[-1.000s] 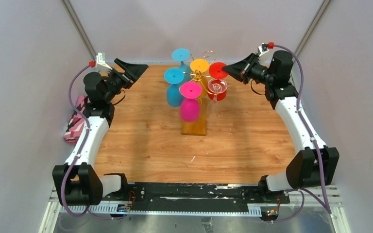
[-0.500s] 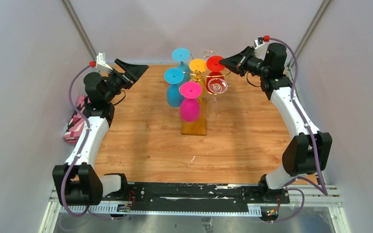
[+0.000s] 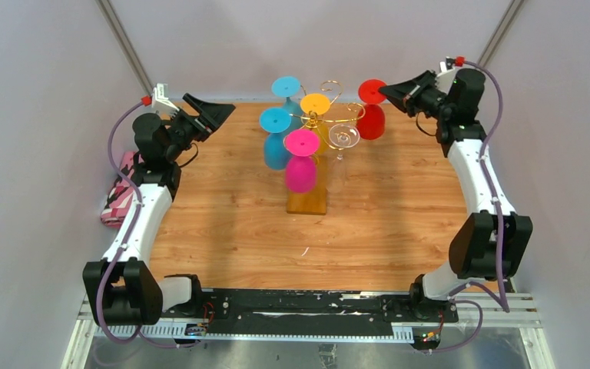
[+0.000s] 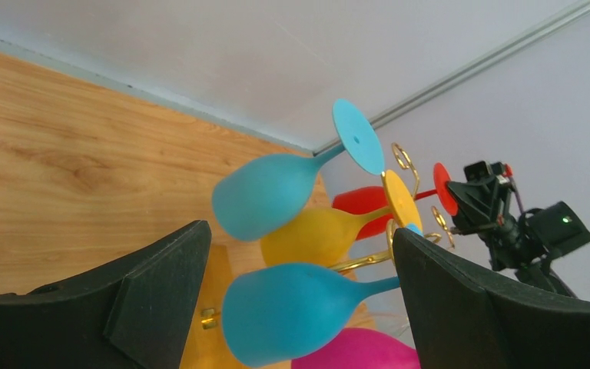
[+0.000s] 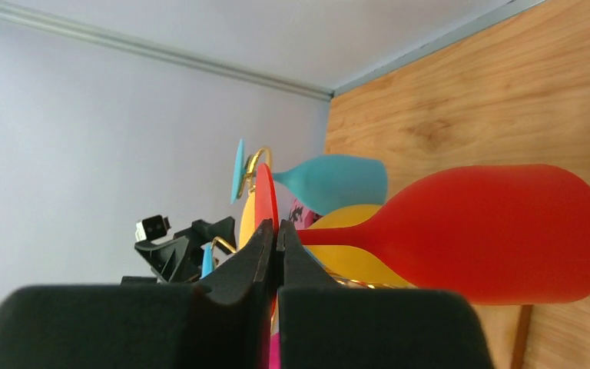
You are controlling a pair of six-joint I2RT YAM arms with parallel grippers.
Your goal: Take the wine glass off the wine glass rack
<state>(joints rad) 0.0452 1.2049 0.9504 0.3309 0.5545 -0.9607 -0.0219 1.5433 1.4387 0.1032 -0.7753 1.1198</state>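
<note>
A red wine glass (image 3: 371, 121) hangs bowl-down in the air to the right of the wine glass rack (image 3: 330, 117), apart from its gold wire arms. My right gripper (image 3: 388, 92) is shut on the rim of the glass's round red foot (image 5: 265, 201); the red bowl (image 5: 507, 231) fills the right wrist view. The rack stands on an amber base (image 3: 307, 201) and carries two teal glasses (image 3: 275, 146), a yellow one (image 3: 316, 104), a pink one (image 3: 301, 173) and a clear one (image 3: 343, 137). My left gripper (image 3: 217, 108) stays open at the far left, holding nothing (image 4: 299, 231).
A pink patterned cloth (image 3: 119, 201) lies off the table's left edge. Grey walls close in on the wooden table (image 3: 384, 223) at the back and both sides; the right arm is close to the back right corner.
My right gripper has drawn the red glass rightward and back, off the rack's arm and away from the clear glass. The left arm has not moved.
</note>
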